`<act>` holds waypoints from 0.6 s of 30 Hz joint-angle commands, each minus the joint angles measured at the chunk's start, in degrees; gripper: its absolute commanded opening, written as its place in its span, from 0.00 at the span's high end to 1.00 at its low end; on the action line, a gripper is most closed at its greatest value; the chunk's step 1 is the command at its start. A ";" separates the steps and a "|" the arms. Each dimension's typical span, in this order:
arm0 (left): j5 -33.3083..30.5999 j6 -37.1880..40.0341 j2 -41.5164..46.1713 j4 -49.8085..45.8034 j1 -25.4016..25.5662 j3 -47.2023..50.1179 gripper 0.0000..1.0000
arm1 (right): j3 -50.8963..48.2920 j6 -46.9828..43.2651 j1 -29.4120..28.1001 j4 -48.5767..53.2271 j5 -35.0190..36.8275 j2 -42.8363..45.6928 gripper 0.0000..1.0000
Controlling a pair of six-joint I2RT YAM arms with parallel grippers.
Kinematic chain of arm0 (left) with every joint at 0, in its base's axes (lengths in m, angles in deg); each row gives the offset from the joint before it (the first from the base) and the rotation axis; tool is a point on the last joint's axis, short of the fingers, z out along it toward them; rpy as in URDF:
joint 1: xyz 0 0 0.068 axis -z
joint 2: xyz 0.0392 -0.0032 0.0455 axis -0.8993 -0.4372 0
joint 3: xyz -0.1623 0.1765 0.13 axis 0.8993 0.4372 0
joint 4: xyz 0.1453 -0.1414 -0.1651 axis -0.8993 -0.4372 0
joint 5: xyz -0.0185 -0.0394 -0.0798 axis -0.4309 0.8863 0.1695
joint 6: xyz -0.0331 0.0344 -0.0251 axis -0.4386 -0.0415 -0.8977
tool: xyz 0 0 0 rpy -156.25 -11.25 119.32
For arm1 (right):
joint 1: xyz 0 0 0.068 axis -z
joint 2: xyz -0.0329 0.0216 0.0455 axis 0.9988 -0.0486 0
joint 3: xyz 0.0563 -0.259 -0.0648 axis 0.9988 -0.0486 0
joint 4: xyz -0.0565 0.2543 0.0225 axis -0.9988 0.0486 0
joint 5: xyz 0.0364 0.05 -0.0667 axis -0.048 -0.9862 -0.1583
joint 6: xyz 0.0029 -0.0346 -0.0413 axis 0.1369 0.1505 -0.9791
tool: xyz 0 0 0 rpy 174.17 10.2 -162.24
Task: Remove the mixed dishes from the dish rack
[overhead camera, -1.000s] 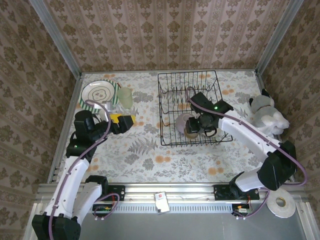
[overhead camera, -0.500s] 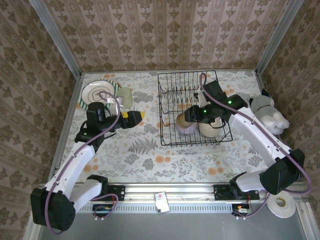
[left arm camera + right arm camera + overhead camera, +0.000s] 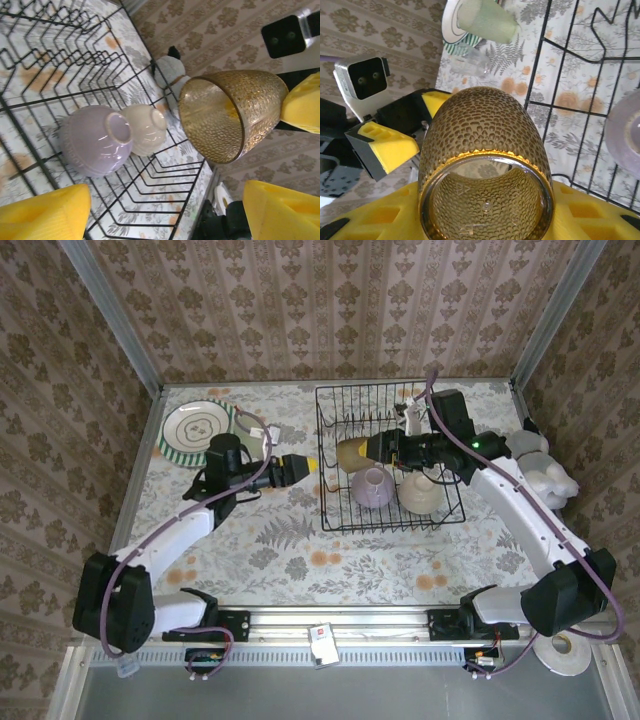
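**Base:** What do I see from overhead?

**Operator:** My right pincer [image 3: 378,450] is clamped on the amber cup [image 3: 350,453]. I hold it on its side in the air above the left part of the dish rack [image 3: 372,390]. My left pincer [image 3: 312,464] hangs at the rack's left edge with its jaws apart, near the cup but not touching it. The lilac bowl [image 3: 367,487] and the cream bowl [image 3: 420,496] sit side by side in the near half of the rack. The green-striped plate [image 3: 195,425] lies on the desk [image 3: 280,550] at the far left.

**Base:** And the left wrist?

**Operator:** My yellow fingers [image 3: 45,212] stand wide at the bottom corners with nothing between them. The cup [image 3: 235,115] turns its mouth toward me. Below it, both bowls rest on the wires with their foot rings showing.

**Base:** Right wrist?

**Operator:** The cup [image 3: 485,175] is gripped between my fingers [image 3: 380,215]. Beyond it my left pincer [image 3: 412,122] gapes. Farther off, a green tumbler [image 3: 485,20] is by the plate.
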 commanded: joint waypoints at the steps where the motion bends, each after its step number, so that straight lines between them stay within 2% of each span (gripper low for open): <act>1: 3.60 -5.74 -1.39 12.71 0.61 -2.15 0.21 | -2.35 3.09 1.05 -6.41 -7.09 1.72 0.81; 3: 4.28 -8.09 -2.76 16.99 2.56 -2.27 0.20 | -3.82 4.84 1.65 -9.35 -9.48 2.15 0.81; 8: 6.09 -13.84 -6.05 26.96 3.76 -2.80 0.21 | -5.24 5.58 1.69 -11.62 -11.89 2.51 0.81; 18: 7.15 -18.25 -7.50 32.65 6.03 -4.08 0.24 | -7.36 6.88 2.32 -16.15 -14.55 2.42 0.81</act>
